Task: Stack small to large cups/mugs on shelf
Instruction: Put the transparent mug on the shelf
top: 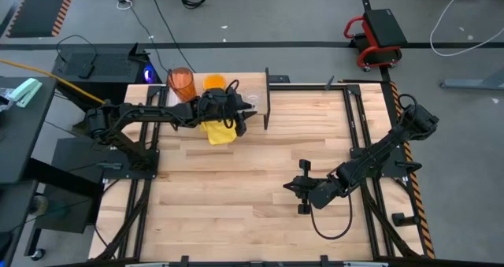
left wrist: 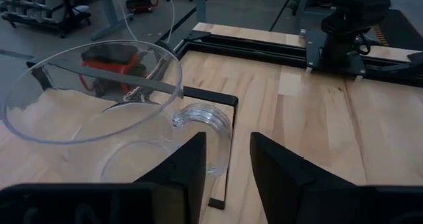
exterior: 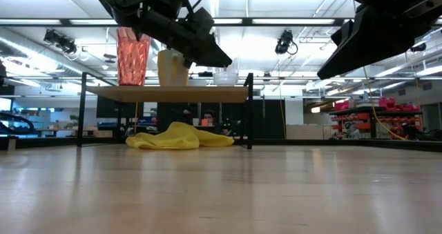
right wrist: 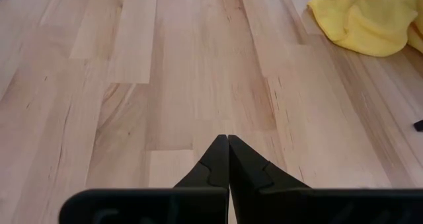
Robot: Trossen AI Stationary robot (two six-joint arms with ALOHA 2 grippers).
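Observation:
Three vessels stand in a row on the shelf [exterior: 166, 93] at the table's far edge: the tall orange-red tumbler [top: 182, 83] [exterior: 132, 54], the orange mug [top: 214, 83] [exterior: 173, 67] and the small clear cup [left wrist: 86, 112] [exterior: 226, 76]. My left gripper [top: 235, 109] [left wrist: 228, 161] hovers open over the shelf's right end beside the clear cup, and the cup's handle [left wrist: 213, 121] reaches into the gap next to one finger. My right gripper [top: 300, 187] [right wrist: 228, 151] is shut, low over the table's right half. My left gripper comes at the clear cup slanting down from the table's left. The curved handle [left wrist: 221, 151] lies next to one finger [left wrist: 192, 158], in the gap between the two. I cannot tell whether that finger touches it. The cup stands upright on the shelf.
A yellow cloth [top: 220, 131] [exterior: 181, 137] [right wrist: 370, 16] lies crumpled on the table under and in front of the shelf. The shelf's black leg frame [top: 268, 100] [left wrist: 208, 95] stands just right of the clear cup. Bare wood [top: 236, 196] spreads across the table's middle and near side.

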